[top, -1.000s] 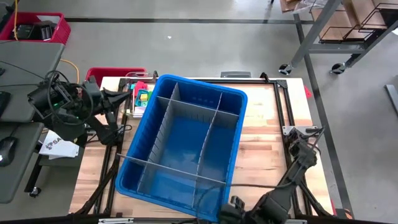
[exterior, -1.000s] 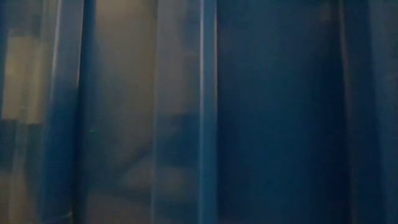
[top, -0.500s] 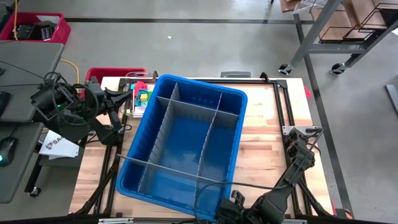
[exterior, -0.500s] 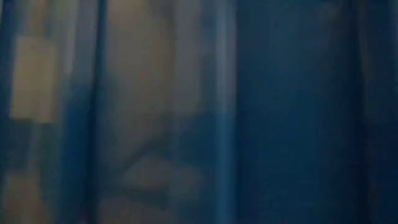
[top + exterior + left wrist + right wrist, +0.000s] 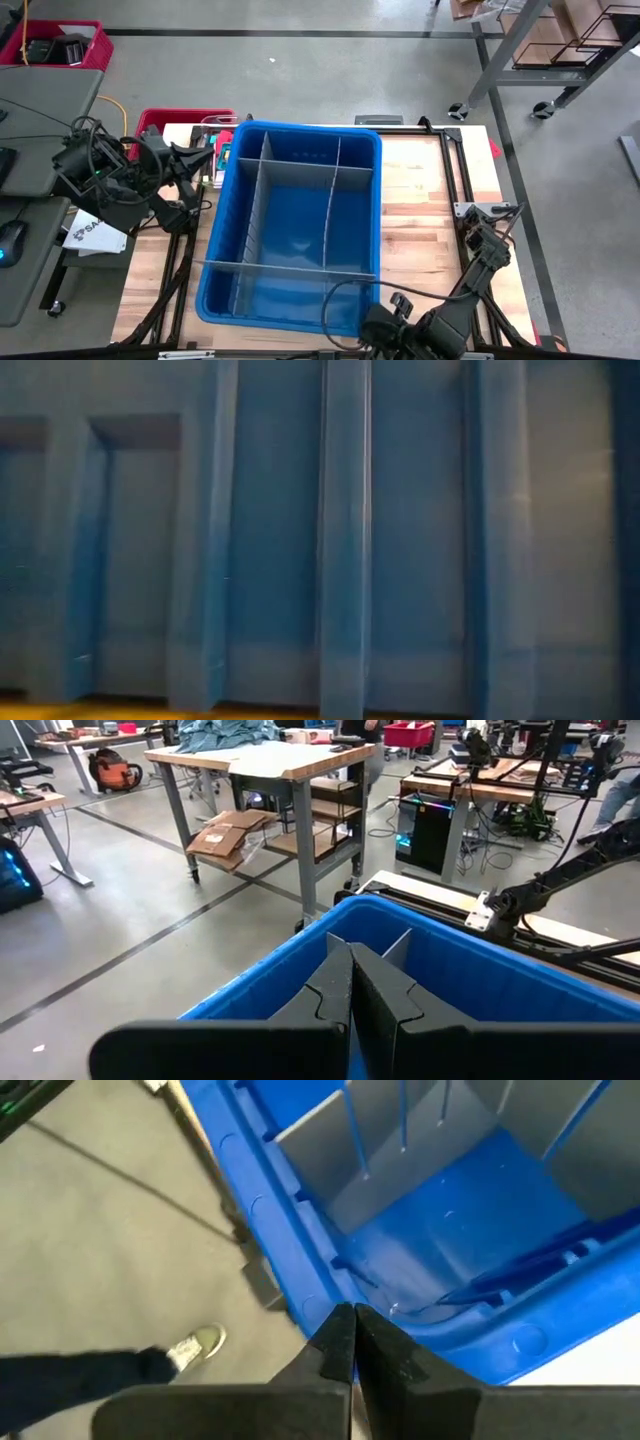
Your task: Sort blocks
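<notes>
The big blue bin with grey dividers stands on the wooden table; its outer wall fills the low view. A few of the small coloured blocks show in a clear tray behind the bin's far left corner, mostly hidden by the bin. My right gripper is shut at the bin's near right corner. My left gripper is shut and hangs by the bin's left wall near the far corner, pointing across the bin; whether it touches the bin I cannot tell. My right gripper has its shut fingertips against the rim of the bin's near right corner. It comes from the table's right side, slanting down. The bin stands flat on the table.
A red crate stands behind the left arm off the table's far left corner. A person's shoe shows on the floor by the table's near edge. Bare wood lies to the right of the bin.
The bin has turned about on the table: it stood skewed and its walls now run square with the table's edges. Its far left corner has swung toward the left arm. My right gripper has shifted a little toward the table's far side at the bin's near corner and tipped further down.
</notes>
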Robot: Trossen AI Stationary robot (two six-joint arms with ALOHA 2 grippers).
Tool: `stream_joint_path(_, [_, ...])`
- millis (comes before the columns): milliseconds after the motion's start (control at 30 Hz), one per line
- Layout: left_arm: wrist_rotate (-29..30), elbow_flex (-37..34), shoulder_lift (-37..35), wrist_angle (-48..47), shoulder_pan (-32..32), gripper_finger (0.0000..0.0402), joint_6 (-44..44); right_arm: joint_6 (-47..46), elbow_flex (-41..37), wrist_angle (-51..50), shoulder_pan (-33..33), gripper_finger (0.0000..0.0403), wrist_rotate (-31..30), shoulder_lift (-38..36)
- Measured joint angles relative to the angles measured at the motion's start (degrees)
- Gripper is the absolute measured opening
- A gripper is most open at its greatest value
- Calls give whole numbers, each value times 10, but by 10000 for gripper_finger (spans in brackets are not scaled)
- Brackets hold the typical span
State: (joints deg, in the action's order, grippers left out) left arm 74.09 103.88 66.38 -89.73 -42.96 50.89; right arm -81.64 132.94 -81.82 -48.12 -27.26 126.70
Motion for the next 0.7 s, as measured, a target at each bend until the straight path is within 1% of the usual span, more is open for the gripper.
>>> stream_joint_path(100, [1, 0, 1, 0, 0, 0, 0, -5, -4, -22, 3, 0, -39, -4])
stream_joint_path(200, [2, 0, 0, 0, 0, 0, 0, -9, -6, -20, 5, 0, -72, -14])
stream_joint_path(300, [2, 0, 0, 1, 0, 0, 0, 0, -4, -1, 3, 0, -116, -43])
stream_joint_path(367, [2, 0, 0, 1, 0, 0, 0, 28, -3, 29, 3, 0, -131, -52])
stream_joint_path(467, [2, 0, 0, 1, 0, 0, -8, 111, -4, 102, 23, 0, -128, -54])
stream_joint_path(567, [-1, 0, 0, 2, 0, 0, -30, 217, -4, 188, 56, 0, -84, -56])
stream_joint_path(633, [-17, 0, 0, 6, 0, 0, -57, 286, -3, 233, 75, 0, -62, -56])
stream_joint_path(700, [-38, 0, 0, 13, 0, 0, -95, 341, -3, 264, 90, 0, -57, -55])
